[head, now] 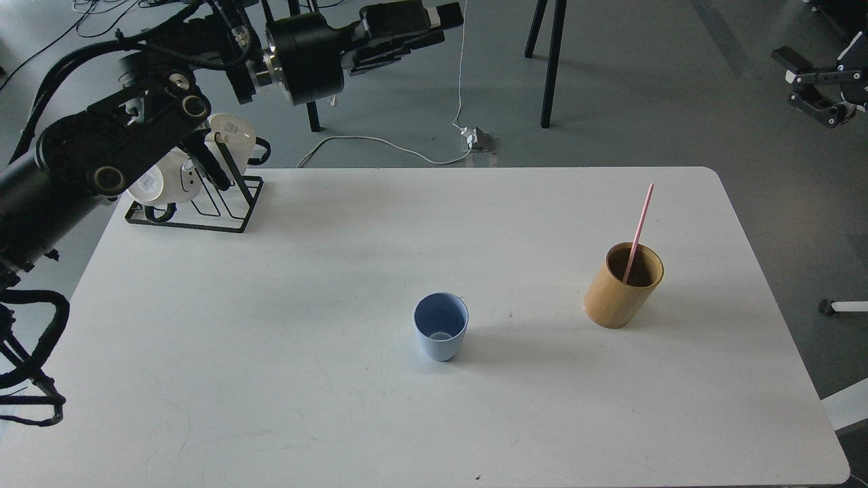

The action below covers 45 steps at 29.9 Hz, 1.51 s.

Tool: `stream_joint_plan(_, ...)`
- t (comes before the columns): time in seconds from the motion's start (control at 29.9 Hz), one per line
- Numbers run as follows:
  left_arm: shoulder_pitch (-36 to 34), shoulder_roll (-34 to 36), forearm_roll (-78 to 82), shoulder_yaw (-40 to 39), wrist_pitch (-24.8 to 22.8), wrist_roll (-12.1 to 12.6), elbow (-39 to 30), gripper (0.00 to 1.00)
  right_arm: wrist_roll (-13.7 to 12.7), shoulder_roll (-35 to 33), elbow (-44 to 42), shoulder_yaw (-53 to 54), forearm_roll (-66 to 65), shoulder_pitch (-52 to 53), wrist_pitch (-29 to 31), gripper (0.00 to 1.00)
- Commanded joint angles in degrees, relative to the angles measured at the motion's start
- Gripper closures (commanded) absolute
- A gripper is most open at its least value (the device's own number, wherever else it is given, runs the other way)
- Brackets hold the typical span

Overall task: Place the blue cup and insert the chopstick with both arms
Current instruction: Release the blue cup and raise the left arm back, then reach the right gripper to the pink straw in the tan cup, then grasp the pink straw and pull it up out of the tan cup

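my left gripper is raised high past the far edge of the white rounded-corner table, out over the grey floor; it carries nothing, and its dark fingers overlap from here so i cannot tell how far apart they stand; my left arm crosses in front of the black wire mug rack and the white mugs at the far left corner, below and to the left of that gripper; my right gripper sits off the table's right far side, small and dark near the view's edge, holding nothing, its opening not readable either; the small pale-blue matte plastic tumbler stands upright and open-mouthed near the table's middle, well below my left gripper and apart from everything else; the long thin pink chopstick leans inside the tan bamboo cylinder holder, which stands to the right of the blue cup and well below and left of my right gripper; its upper end sticks out above the rim; between cup and holder the tabletop is bare; wide bare surface runs along the near edge and the left side below the rack; the holder stands inboard of the right edge with bare room around it.
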Motion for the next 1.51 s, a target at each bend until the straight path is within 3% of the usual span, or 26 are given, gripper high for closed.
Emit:
stream_joint_plan(0.0, 0.11, -0.12, -16.93, -0.60, -0.01, 0.00, 7.53, 0.04, 0.01, -3.17, 7.02, -0.78, -13.06, -1.34, -7.18, 0.01)
stream_joint_plan(0.07, 0.20, -0.21, -24.23, -0.60, -0.01, 0.00, 11.92, 0.03, 0.27, -4.14, 10.45, -1.92, -19.92, -2.22, -11.84, 0.02)
stream_joint_plan(0.2, 1.08, -0.74, -39.96, -0.60, -0.01, 0.00, 20.71, 0.02, 4.40, -5.11, 14.24, -4.99, -30.04, -4.41, -18.18, 0.02)
stream_joint_plan(0.33, 1.17, -1.09, -49.57, -0.51, -0.01, 0.23, 26.88, 0.02, 4.23, -3.53, 13.64, -10.88, -45.75, -5.38, -27.22, 0.02)
stream_joint_plan(0.43, 2.22, -1.35, -54.57, -1.04, -0.01, 5.14, 27.59, 0.02, 4.23, 1.38, 10.04, -16.76, -57.45, -5.74, -33.99, 0.02)
stream_joint_plan(0.57, 3.01, -1.53, -62.92, -1.04, -0.01, 8.13, 27.59, 0.02, 2.48, 7.97, 5.03, -20.73, -63.90, -5.30, -35.42, 0.02)
stream_joint_plan(0.77, 5.21, -1.62, -68.91, -1.04, -0.01, 8.31, 27.59, 0.02, 1.85, 13.16, 0.45, -21.00, -63.90, -5.91, -35.42, 0.08)
stream_joint_plan(0.94, 6.79, -1.71, -69.00, -1.04, -0.01, 8.23, 27.50, 0.02, 0.98, 16.86, -3.15, -21.79, -64.69, -5.91, -35.42, 0.30)
stream_joint_plan(1.24, 7.58, -1.53, -68.92, -1.04, -0.01, 8.14, 27.59, 0.02, -0.69, 17.21, -3.16, -25.40, -64.78, -5.12, -35.33, 0.73)
stream_joint_plan(1.47, 7.58, -1.36, -68.92, -1.04, -0.01, 8.14, 27.59, 0.02, -0.70, 17.13, -3.16, -25.57, -67.93, -4.86, -35.33, 0.94)
